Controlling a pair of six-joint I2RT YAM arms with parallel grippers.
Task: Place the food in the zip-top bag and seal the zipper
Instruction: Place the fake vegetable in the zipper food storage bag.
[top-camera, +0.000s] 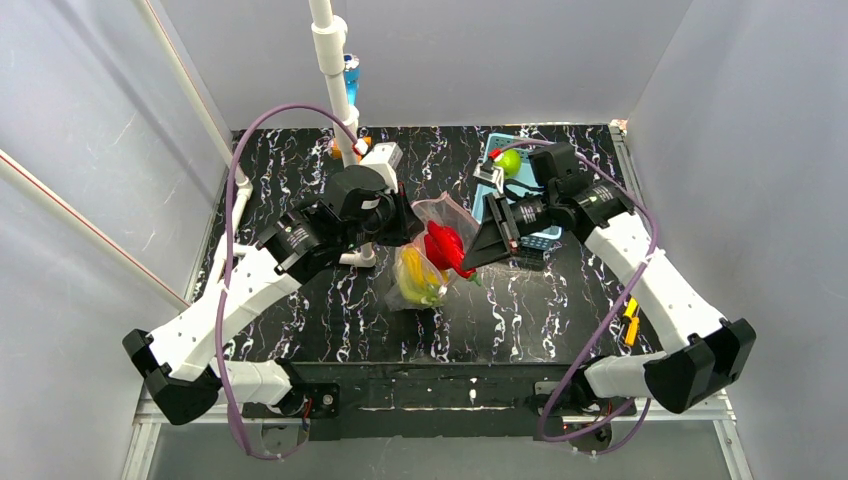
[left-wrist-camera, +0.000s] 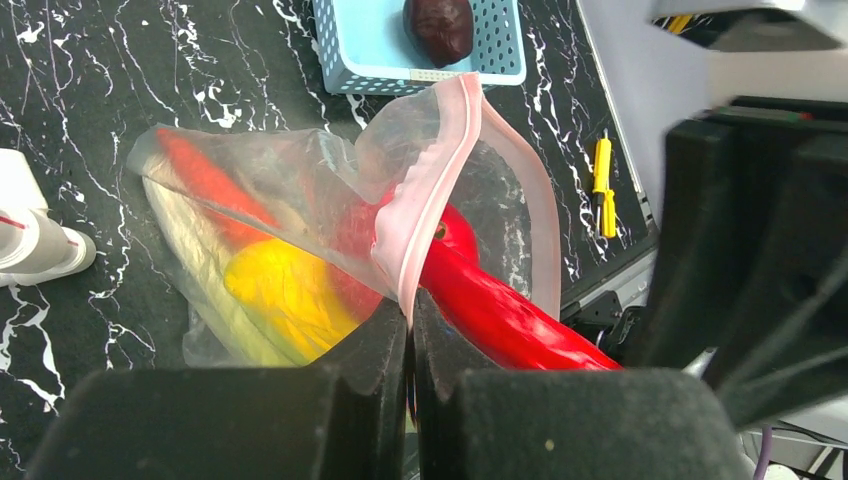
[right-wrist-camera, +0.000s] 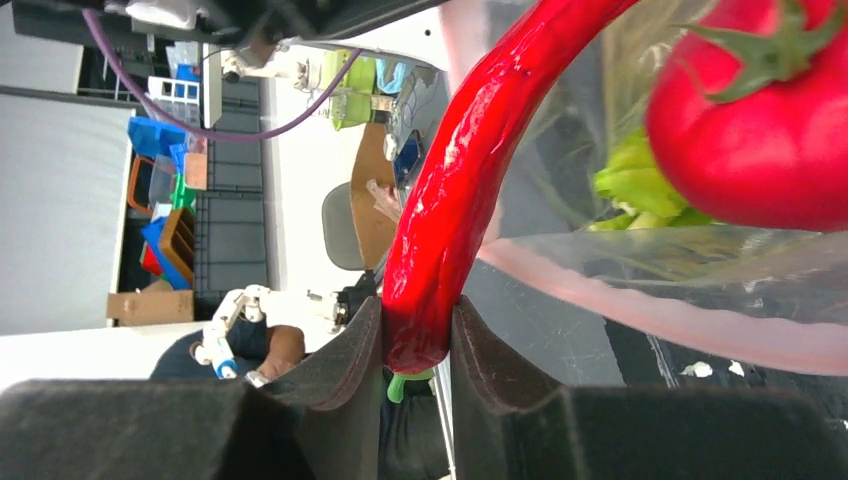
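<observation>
My left arm (top-camera: 240, 290) and right arm (top-camera: 650, 275) bend in toward the middle. My left pincer (left-wrist-camera: 410, 312) squeezes the zipper (left-wrist-camera: 432, 180) of the zip-top bag (left-wrist-camera: 290, 170). My right pincer (right-wrist-camera: 416, 335) pinches the red chilli (right-wrist-camera: 450, 190) by its stem end. Its far end pokes into the bag's mouth ahead. The yellow fruit (left-wrist-camera: 290, 285) inside looks blurry.

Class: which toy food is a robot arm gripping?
The long red chilli, pinched at its stem end by the right gripper. The left gripper holds the bag; tomato and yellow fruit are ungripped.

white arms (top-camera: 230, 300), black joints (top-camera: 690, 375), purple cables (top-camera: 232, 190), black left claw (left-wrist-camera: 410, 320), black right claw (right-wrist-camera: 418, 330).
</observation>
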